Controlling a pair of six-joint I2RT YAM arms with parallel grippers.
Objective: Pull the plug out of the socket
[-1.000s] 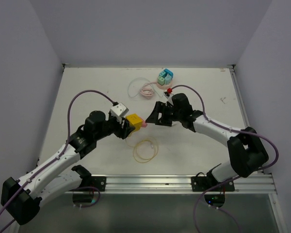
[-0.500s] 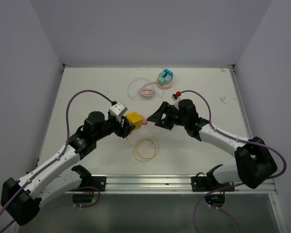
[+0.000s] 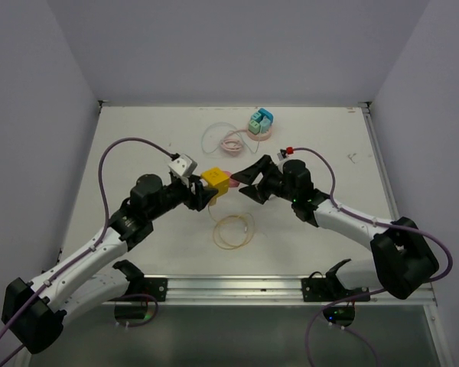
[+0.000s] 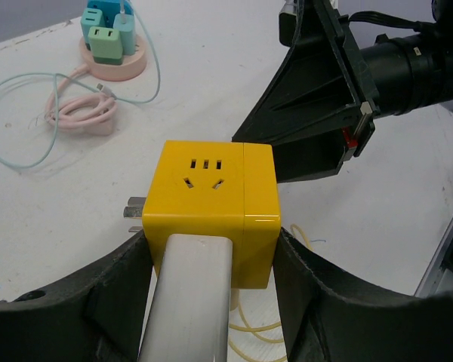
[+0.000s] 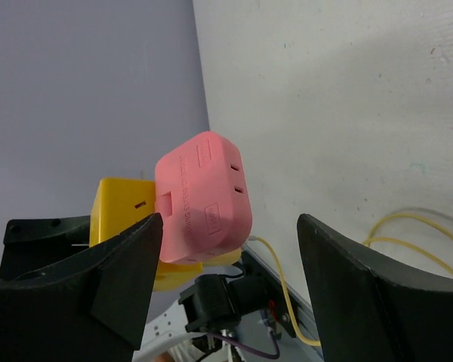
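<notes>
My left gripper (image 3: 205,193) is shut on the yellow cube socket (image 3: 214,180) and holds it above the table. In the left wrist view the cube (image 4: 211,204) sits between my black fingers (image 4: 106,302), with metal prongs (image 4: 134,213) on its left face and a pale grey rounded piece (image 4: 189,302) against its near face. The pink plug (image 3: 231,183) sticks out of the cube toward my right gripper (image 3: 246,183). In the right wrist view the plug (image 5: 204,196) lies between the open jaws of my right gripper (image 5: 228,226), close to the left finger (image 5: 121,271).
A coiled yellow cable (image 3: 233,229) lies on the table below the cube. At the back stand teal and blue plugs on a pink round base (image 3: 260,122), beside a coiled pink cable (image 3: 231,141) and a pale green cable loop (image 3: 213,131).
The left gripper has carried the cube a little up and farther back. The right arm has risen a little and turned, its open jaws staying by the pink plug.
</notes>
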